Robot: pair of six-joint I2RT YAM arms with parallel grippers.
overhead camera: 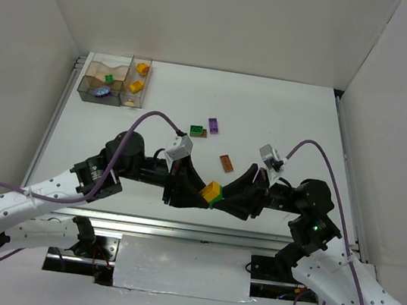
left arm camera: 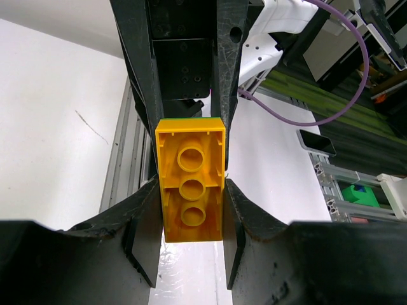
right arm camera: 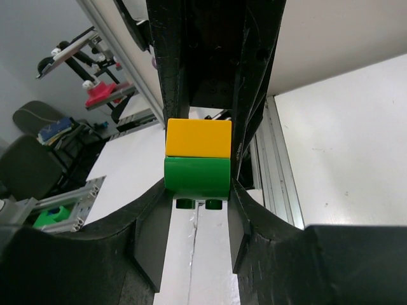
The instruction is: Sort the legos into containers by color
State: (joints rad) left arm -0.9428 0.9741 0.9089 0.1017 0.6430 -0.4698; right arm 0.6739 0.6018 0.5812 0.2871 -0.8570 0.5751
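A yellow brick [overhead camera: 208, 190] and a green brick [overhead camera: 216, 198] are stuck together and held above the near middle of the table. My left gripper [overhead camera: 198, 191] is shut on the yellow brick [left arm camera: 191, 190], with the gripper [left arm camera: 191, 213] closing on its sides. My right gripper [overhead camera: 227, 196] is shut on the green brick [right arm camera: 197, 175], and the yellow brick [right arm camera: 198, 138] sits above it. The right gripper [right arm camera: 198, 197] faces the left one. The containers [overhead camera: 85, 83] stand at the far left, holding a green brick [overhead camera: 110, 77], a rounded purple-blue piece [overhead camera: 103, 91] and orange bricks [overhead camera: 137, 86].
Loose on the table are a green brick joined to a brown one [overhead camera: 197, 131], a purple brick [overhead camera: 213, 125] and a brown brick [overhead camera: 226, 161]. White walls close in the table on three sides. A metal rail [overhead camera: 199, 232] runs along the near edge.
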